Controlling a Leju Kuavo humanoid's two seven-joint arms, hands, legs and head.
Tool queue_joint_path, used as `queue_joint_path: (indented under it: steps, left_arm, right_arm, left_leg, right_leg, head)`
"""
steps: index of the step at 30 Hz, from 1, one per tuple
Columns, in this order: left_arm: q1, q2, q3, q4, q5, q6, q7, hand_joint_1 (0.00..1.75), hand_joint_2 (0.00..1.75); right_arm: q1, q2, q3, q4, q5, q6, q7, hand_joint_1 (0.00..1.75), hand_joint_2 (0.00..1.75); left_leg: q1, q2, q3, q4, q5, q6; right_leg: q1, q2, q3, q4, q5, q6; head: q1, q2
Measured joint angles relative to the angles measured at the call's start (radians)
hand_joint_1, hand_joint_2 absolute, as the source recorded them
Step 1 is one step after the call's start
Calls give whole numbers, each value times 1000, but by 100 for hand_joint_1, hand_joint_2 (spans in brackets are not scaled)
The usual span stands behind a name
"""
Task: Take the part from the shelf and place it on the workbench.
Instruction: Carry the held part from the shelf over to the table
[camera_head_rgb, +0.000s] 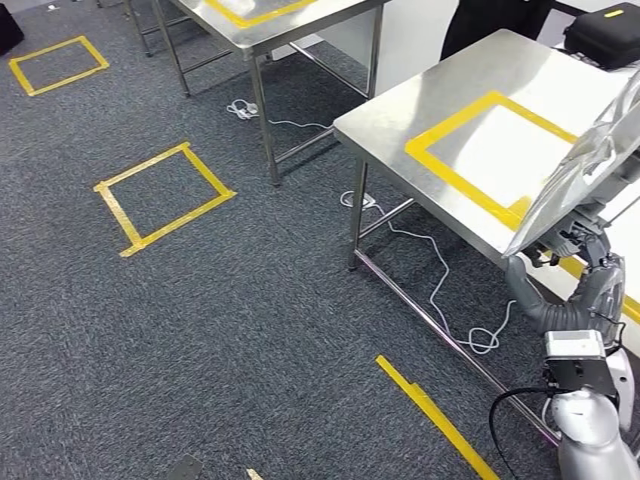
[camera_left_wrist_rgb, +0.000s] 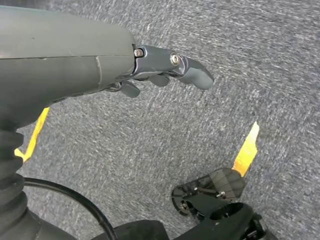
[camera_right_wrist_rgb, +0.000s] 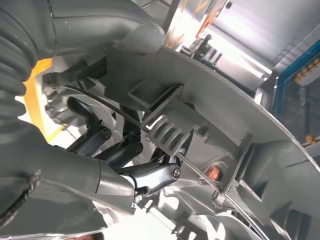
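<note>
- The right hand (camera_head_rgb: 596, 275) grips the part (camera_head_rgb: 577, 165), a broad silver-grey plate, and holds it tilted above the near edge of the workbench (camera_head_rgb: 423, 110), over the yellow tape rectangle (camera_head_rgb: 483, 150) marked on the steel top
- In the right wrist view the dark fingers (camera_right_wrist_rgb: 151, 176) are curled in against the ribbed underside of the part (camera_right_wrist_rgb: 211, 115), and the thick grey thumb (camera_right_wrist_rgb: 109, 30) lies over its rim, so the plate is clamped between them
- The part sits clear of the benchtop, not resting on it
- The left hand (camera_left_wrist_rgb: 158, 67) hangs over the grey carpet (camera_left_wrist_rgb: 211, 100) holding nothing; its fingers (camera_left_wrist_rgb: 196, 75) lie nearly straight and close together
- On the carpet beside the workbench lie a white cable (camera_head_rgb: 445, 290), a yellow tape square (camera_head_rgb: 162, 197) and a yellow tape strip (camera_head_rgb: 434, 415)
- A second steel table (camera_head_rgb: 264, 25) stands further back, well apart from the workbench
- A black case (camera_head_rgb: 604, 35) rests at the far end of the workbench, near what looks like a black chair
</note>
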Motion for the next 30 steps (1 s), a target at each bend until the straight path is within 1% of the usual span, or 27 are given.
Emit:
queue_joint_path:
  steps: [1,2,3,4,5,6,7,8,9,11,12,13,14,15,16,18,19,20,21,22,23,24,25,27,28,29,30]
  left_arm:
    - [-1,0,0,0,0,0,0,0,175]
    - [-2,0,0,0,0,0,0,0,175]
    - [-2,0,0,0,0,0,0,0,175]
    - [-1,0,1,0,0,0,0,0,175]
    - [0,0,1,0,0,0,0,0,175]
    - [1,-1,2,0,0,0,0,0,175]
    - [1,-1,2,0,0,0,0,0,175]
    - [1,-1,3,0,0,0,0,0,175]
    - [1,0,3,0,0,0,0,0,175]
    - [1,2,3,0,0,0,0,0,175]
    - [2,4,3,0,0,0,1,0,175]
    - [1,5,3,0,0,0,1,0,175]
    - [1,5,3,0,-1,0,1,0,175]
    - [0,4,3,0,-1,0,1,0,175]
    - [-1,4,3,0,-1,0,1,0,175]
    - [-1,3,3,0,-1,0,1,0,175]
    - [-1,3,3,0,-1,0,1,0,175]
    - [0,3,4,0,-1,0,0,0,175]
    - [1,3,4,0,-1,0,0,0,175]
    - [1,3,4,0,-2,0,0,0,175]
    - [1,2,4,0,-3,-1,0,0,175]
    - [1,1,4,0,-5,-1,0,0,175]
    - [0,0,4,0,-6,-1,0,0,175]
    - [0,0,4,0,-8,-1,0,0,175]
    - [0,0,4,0,-8,-1,0,0,175]
    - [0,0,4,0,-8,-1,0,0,175]
    - [0,1,4,0,-9,-1,0,0,175]
  right_arm:
    - [0,0,0,0,0,0,0,175,175]
    - [0,0,0,0,0,0,0,175,175]
    - [0,0,0,0,1,0,0,175,175]
    - [-1,1,0,0,2,0,0,175,175]
    - [0,2,0,0,3,0,0,175,175]
    - [0,2,0,0,4,0,0,175,175]
    - [0,3,0,0,4,0,0,175,175]
    - [1,3,0,0,4,0,0,175,175]
    - [1,3,0,0,4,0,0,175,175]
    - [1,3,0,1,4,-1,0,175,175]
    - [1,3,0,1,5,-1,0,175,175]
    - [1,4,0,1,5,-2,0,175,175]
    - [1,4,0,1,5,-2,0,175,175]
    - [2,4,0,2,5,-2,0,175,175]
    - [4,4,0,2,6,-2,1,175,175]
    - [5,4,0,3,8,0,1,175,175]
    - [5,4,1,4,10,1,1,175,175]
    - [4,4,1,5,12,2,1,175,175]
    - [3,4,2,6,14,2,0,175,175]
    - [4,5,2,8,17,2,1,175,175]
    - [4,5,3,10,18,2,1,175,175]
    - [5,5,3,12,20,1,2,175,175]
    - [4,5,3,13,22,1,2,175,175]
    - [2,5,5,14,25,1,3,175,175]
    - [1,5,6,14,26,2,4,175,175]
    - [0,5,7,15,27,3,5,175,175]
    - [0,5,7,15,29,5,7,175,175]
  left_leg:
    - [3,-5,-1,7,-8,-5]
    - [5,-19,-9,29,-25,-10]
    - [7,-37,-25,71,-52,-14]
    - [9,-57,-51,133,-86,-17]
    - [9,-68,-82,204,-117,-18]
    - [10,-73,-108,261,-135,-17]
    - [9,-76,-123,290,-136,-16]
    - [9,-79,-119,278,-116,-12]
    - [9,-85,-100,230,-80,-7]
    - [10,-119,-45,96,-11,5]
    - [10,-135,-25,47,4,8]
    - [10,-146,-15,21,7,10]
    - [9,-147,-12,14,4,10]
    - [9,-139,-11,7,4,11]
    - [11,-129,-10,2,7,14]
    - [14,-110,-6,-10,14,23]
    - [14,-100,-5,-12,15,26]
    - [13,-91,-6,-12,15,28]
    - [12,-80,-6,-11,15,29]
    - [12,-69,-6,-11,14,29]
    - [12,-59,-5,-11,14,29]
    - [12,-50,-5,-10,13,27]
    - [12,-42,-4,-9,11,24]
    - [7,-28,-4,-3,5,15]
    - [3,-21,-4,0,3,11]
    - [1,-14,-4,2,2,8]
    - [1,-6,-2,3,1,5]
  right_leg:
    - [0,9,-1,-1,2,-7]
    - [-2,17,0,-2,3,-14]
    - [-3,25,0,-3,5,-20]
    - [-3,33,0,-3,5,-24]
    - [-3,43,0,-3,5,-26]
    - [-2,54,0,-3,5,-28]
    - [0,65,1,-2,5,-28]
    - [1,77,2,-2,5,-28]
    - [1,89,2,-1,5,-28]
    - [2,110,1,0,6,-26]
    - [1,120,-2,1,8,-22]
    - [0,129,-7,1,10,-17]
    - [-1,137,-11,0,13,-11]
    - [-4,146,-14,-2,16,-5]
    - [-4,142,-19,-1,14,1]
    - [-2,105,-43,41,-16,10]
    - [-1,79,-68,94,-46,12]
    - [-1,63,-98,161,-78,16]
    - [-2,56,-126,224,-102,19]
    - [-3,52,-143,264,-110,22]
    - [-4,50,-143,265,-100,25]
    - [-5,44,-120,223,-72,26]
    - [-5,29,-83,153,-39,27]
    - [1,-6,-14,31,-2,20]
    - [4,-16,2,3,2,14]
    - [7,-13,4,-1,-2,7]
    - [6,-2,2,0,0,-1]
  head:
    - [-1,0]
    - [-2,0]
    - [-4,0]
    - [-6,0]
    - [-7,0]
    - [-7,0]
    - [-7,0]
    - [-7,0]
    - [-7,0]
    - [-7,0]
    - [-7,0]
    - [-7,0]
    - [-8,0]
    - [-9,0]
    - [-9,0]
    - [-3,0]
    - [-1,0]
    - [2,0]
    - [2,0]
    - [1,0]
    - [2,0]
    - [2,0]
    - [2,0]
    - [2,0]
    - [1,0]
    - [0,0]
    - [0,0]
